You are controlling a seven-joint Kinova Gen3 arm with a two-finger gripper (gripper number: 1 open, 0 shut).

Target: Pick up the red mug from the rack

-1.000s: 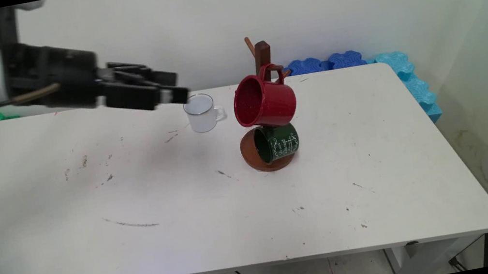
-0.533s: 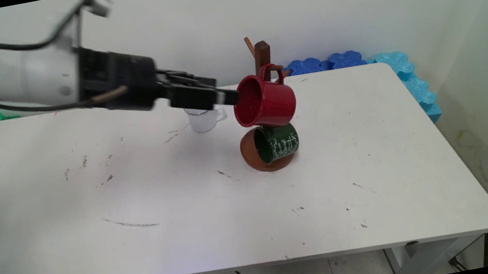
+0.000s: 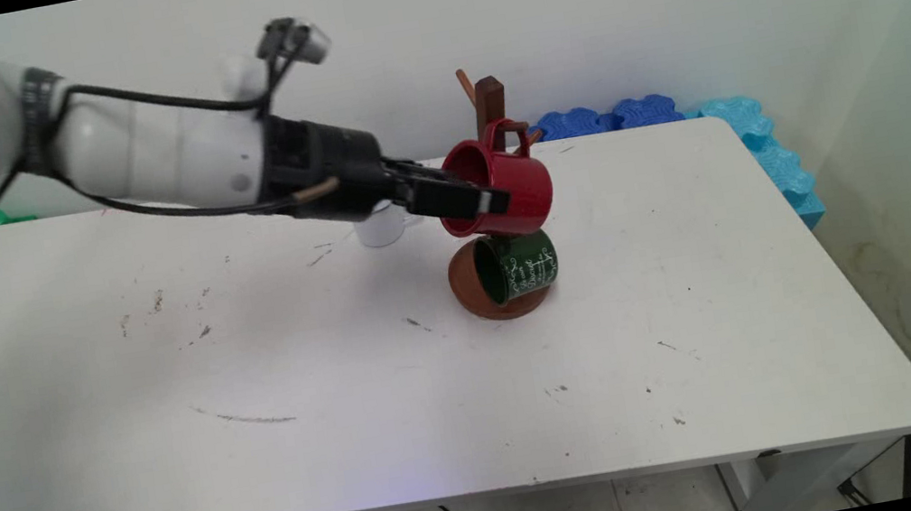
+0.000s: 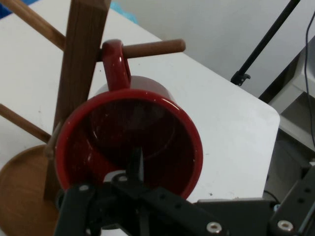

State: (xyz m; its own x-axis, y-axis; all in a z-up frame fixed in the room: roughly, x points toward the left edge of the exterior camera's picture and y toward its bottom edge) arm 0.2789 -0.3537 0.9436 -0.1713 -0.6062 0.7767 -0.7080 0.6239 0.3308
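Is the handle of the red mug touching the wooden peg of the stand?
Touching. In the hand view, the red mug hangs by its handle, looped over the wooden peg, with the loop's top resting on it.

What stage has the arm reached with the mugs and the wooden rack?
Under way: the red mug and green mug hang on the wooden rack. In hand: the open tool is at the red mug's rim, the mug's handle still on its peg. Left: the white mug stands on the table, unhung.
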